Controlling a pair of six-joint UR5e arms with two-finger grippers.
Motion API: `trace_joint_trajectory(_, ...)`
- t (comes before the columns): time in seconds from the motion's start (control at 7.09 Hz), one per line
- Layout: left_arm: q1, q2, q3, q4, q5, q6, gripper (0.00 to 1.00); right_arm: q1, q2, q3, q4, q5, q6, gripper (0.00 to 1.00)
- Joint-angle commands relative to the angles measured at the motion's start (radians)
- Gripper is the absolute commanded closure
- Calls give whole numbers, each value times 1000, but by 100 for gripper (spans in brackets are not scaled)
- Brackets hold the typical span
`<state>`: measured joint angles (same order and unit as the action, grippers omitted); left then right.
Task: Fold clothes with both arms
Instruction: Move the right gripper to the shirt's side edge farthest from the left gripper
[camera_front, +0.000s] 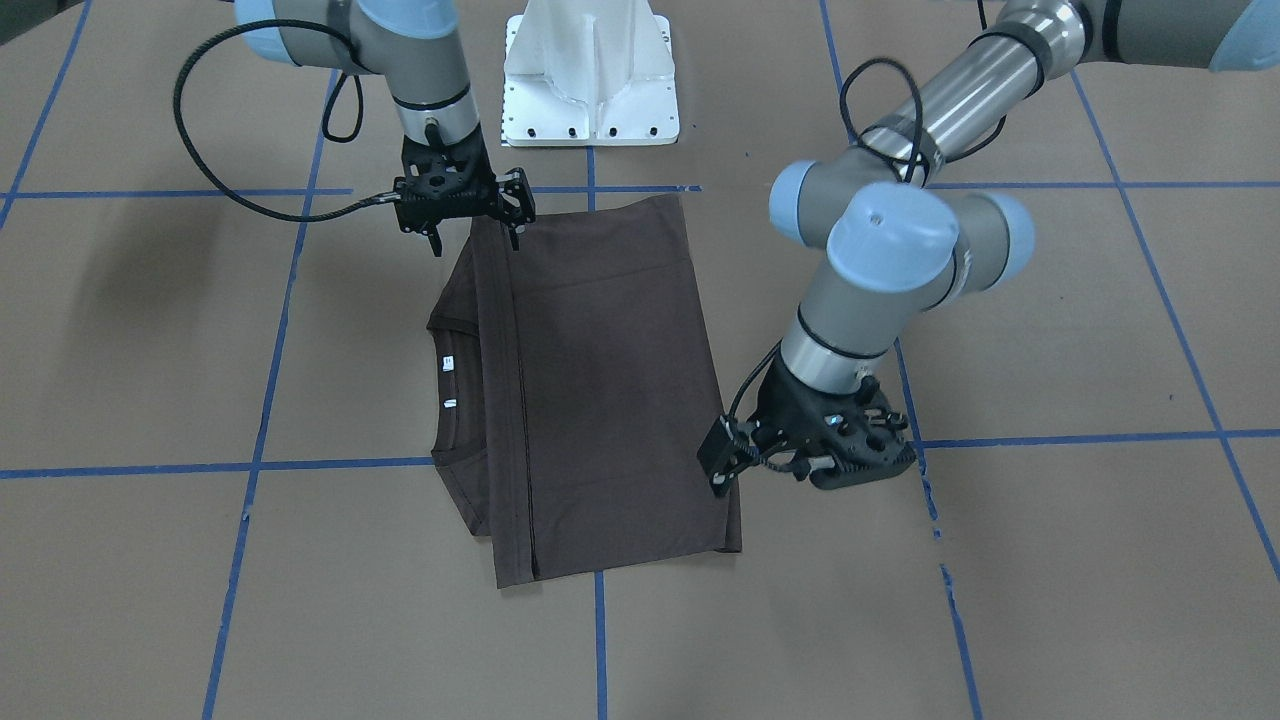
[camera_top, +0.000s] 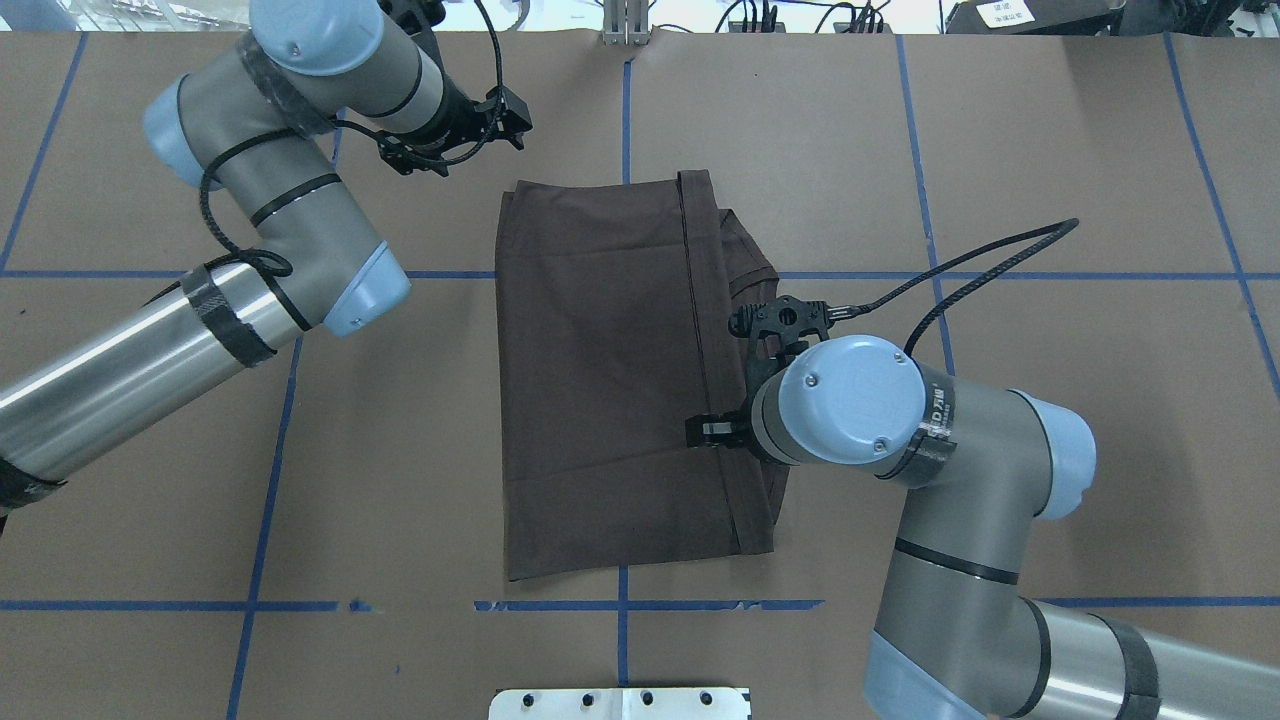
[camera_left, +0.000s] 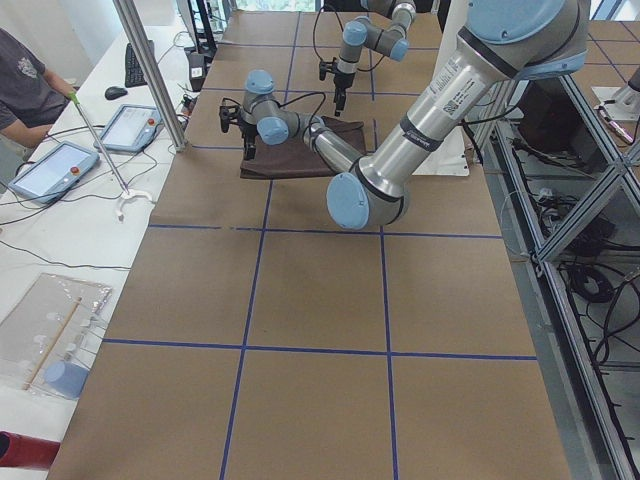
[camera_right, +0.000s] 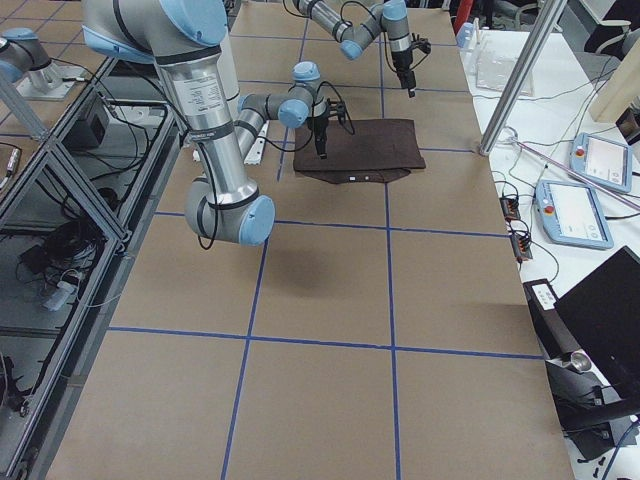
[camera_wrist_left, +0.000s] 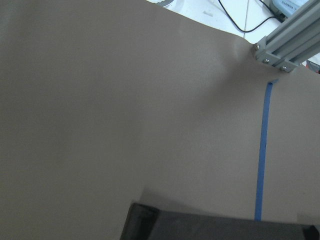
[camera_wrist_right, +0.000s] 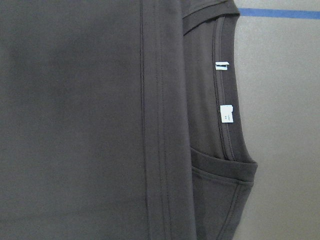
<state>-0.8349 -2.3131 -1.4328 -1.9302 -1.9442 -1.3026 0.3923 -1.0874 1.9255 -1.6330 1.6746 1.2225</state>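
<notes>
Clothes, one brown T-shirt (camera_front: 600, 380), lie flat on the table (camera_front: 1050, 560), hem folded up near the collar (camera_wrist_right: 227, 135). We judge one more fold remains. Our right arm (camera_front: 425, 75) hangs its jaws wide over the shirt's edge. Our left arm (camera_front: 860, 320) sets its jaws beside a corner, and they are wide open.

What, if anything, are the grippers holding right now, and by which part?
Nothing: the T-shirt lies flat, the right gripper open over its edge, the left gripper clear of it.

Blue tape (camera_front: 150, 470) grids the table (camera_front: 1050, 600); perhaps a tablet (camera_left: 52, 168) alongside.
</notes>
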Motion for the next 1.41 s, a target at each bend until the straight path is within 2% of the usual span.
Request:
trace_joint_trajectory(0.0, 0, 63, -199, 158, -15, 40, 0, -27, 47, -64, -117, 58, -66, 0)
trace_joint_trajectory(0.42, 11, 64, -198, 161, -15, 31, 0, -69, 87, -114, -200, 117, -113, 0)
trace_joint_trajectory(1.27, 33, 76, -198, 152, -10, 16, 0, -69, 80, -151, -226, 119, -139, 0)
